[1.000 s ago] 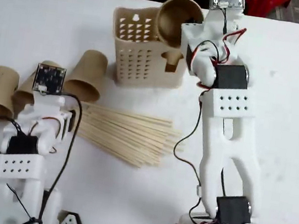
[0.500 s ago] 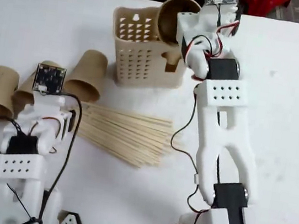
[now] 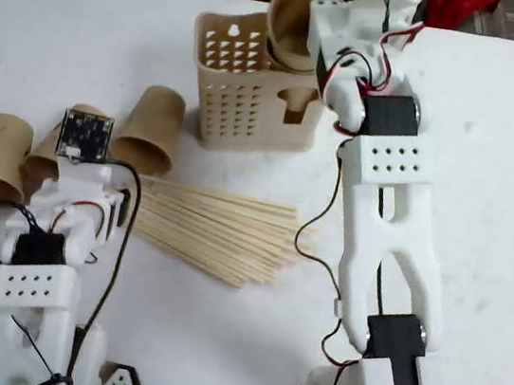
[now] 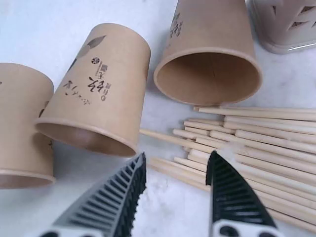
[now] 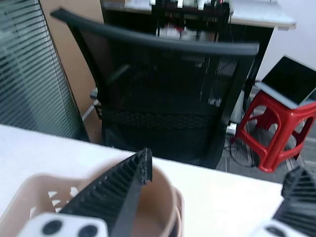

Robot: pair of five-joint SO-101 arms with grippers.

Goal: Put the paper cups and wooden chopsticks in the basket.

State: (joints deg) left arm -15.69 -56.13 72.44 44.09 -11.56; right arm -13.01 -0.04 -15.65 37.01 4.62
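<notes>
Shows one tan paper cup point(image 3: 290, 25) tipped, mouth up, at the far corner of the beige slotted basket point(image 3: 241, 104), apparently partly inside; hard to tell whether fully seated. Places the right end effector point(image 5: 222, 165) just above that cup, with jaws spread wide and gripping nothing. Reads as early in the task, with one cup about delivered. Leaves three more paper cups point(image 3: 151, 130) lying on their sides on the white bench point(image 3: 488, 187), plus a loose sheaf of wooden chopsticks point(image 3: 223, 231) just beside them. Finds the left end effector point(image 4: 175, 165) poised over cups and chopstick ends, with jaws apart and empty.
</notes>
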